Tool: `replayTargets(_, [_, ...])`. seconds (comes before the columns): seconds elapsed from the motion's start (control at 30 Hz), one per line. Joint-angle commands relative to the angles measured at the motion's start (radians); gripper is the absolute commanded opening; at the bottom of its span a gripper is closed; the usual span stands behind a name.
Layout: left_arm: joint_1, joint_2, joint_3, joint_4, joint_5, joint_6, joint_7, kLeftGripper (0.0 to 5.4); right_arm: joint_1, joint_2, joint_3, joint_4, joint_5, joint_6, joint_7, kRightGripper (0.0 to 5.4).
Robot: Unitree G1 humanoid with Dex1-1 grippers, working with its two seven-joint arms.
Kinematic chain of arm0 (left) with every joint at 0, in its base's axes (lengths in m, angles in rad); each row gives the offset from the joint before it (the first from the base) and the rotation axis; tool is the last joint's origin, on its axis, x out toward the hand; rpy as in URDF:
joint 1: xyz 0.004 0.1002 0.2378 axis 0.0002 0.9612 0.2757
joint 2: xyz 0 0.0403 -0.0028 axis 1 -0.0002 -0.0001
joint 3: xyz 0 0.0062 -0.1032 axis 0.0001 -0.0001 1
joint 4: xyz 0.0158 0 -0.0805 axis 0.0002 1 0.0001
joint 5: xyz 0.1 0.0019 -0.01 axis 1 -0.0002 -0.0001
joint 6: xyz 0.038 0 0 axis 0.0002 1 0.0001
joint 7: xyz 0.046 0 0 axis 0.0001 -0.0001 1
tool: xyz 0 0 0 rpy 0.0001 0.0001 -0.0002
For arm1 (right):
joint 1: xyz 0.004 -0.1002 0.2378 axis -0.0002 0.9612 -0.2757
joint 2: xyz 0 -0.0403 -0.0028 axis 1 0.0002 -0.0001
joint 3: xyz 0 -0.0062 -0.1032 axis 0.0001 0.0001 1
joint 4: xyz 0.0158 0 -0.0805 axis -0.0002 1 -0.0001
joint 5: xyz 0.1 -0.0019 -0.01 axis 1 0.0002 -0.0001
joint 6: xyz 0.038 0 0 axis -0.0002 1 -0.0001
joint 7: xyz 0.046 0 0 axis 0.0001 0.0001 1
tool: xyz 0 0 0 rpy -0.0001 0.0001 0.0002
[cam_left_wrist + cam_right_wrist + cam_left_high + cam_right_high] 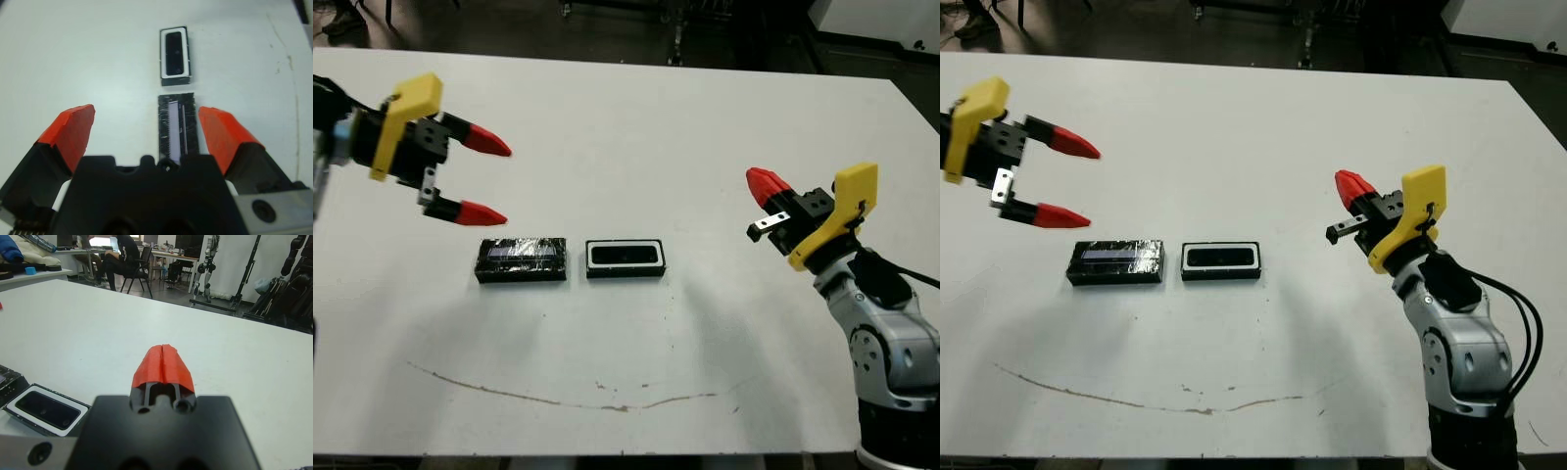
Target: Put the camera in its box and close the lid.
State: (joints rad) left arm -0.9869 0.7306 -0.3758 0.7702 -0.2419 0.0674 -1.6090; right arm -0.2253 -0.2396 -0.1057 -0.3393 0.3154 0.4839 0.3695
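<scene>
Left gripper (497, 180): fingers spread wide, holding nothing and touching nothing, raised above the white table (636, 108). In the left wrist view the lid (178, 125) shows between the two red fingertips (71, 132), just ahead of the gripper body, with bare table in between.

Lid: a glossy, wrinkled black slab lying flat on the table, just below and ahead of the left gripper. A pale lilac band runs along its top; no writing can be read on it.

Box (626, 258): beyond the lid from the left gripper, just beside it with a narrow gap, the two lined up end to end. Its white inner lining frames a dark bar, the camera (625, 256), lying inside the tray. The box is uncovered. No label can be made out.

Right gripper (1351, 191): fingers pressed together, red tips meeting, gripping nothing; raised over the table well apart from the box, on the side away from the lid.

A thin brownish curved mark (558, 397) crosses the table near its front edge. Beyond the far edge, in the right wrist view, a seated person (115, 259) at a desk.
</scene>
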Motion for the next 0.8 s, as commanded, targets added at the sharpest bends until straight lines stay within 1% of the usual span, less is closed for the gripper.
replayTargets(0.03, [-0.032, -0.024, -0.039, 0.063, -0.012, -0.028, -0.005, 5.40, 0.017, -0.011, 0.003, 0.003, -0.004, -0.001, -0.010, 0.01])
replayTargets(0.17, [-0.035, -0.040, -0.068, 0.092, -0.033, -0.017, -0.005, 5.40, 0.022, -0.015, 0.008, -0.001, -0.004, 0.007, -0.012, 0.01])
replayTargets(0.4, [-0.005, -0.034, -0.068, 0.062, -0.005, -0.033, -0.005, 5.40, 0.031, -0.025, 0.015, 0.002, -0.009, -0.006, -0.003, 0.01])
replayTargets(0.57, [0.006, -0.015, -0.109, 0.030, -0.040, -0.043, -0.005, 5.40, 0.032, -0.024, 0.015, 0.001, -0.009, 0.001, -0.010, 0.01])
replayTargets(0.67, [-0.002, 0.005, -0.142, 0.007, -0.057, 0.036, -0.005, 5.40, 0.032, -0.024, 0.015, 0.002, -0.008, 0.005, -0.011, 0.01])
replayTargets(0.8, [-0.005, 0.029, -0.166, -0.032, -0.093, 0.092, -0.005, 5.40, 0.035, -0.026, 0.018, 0.002, -0.012, 0.003, -0.010, 0.01])
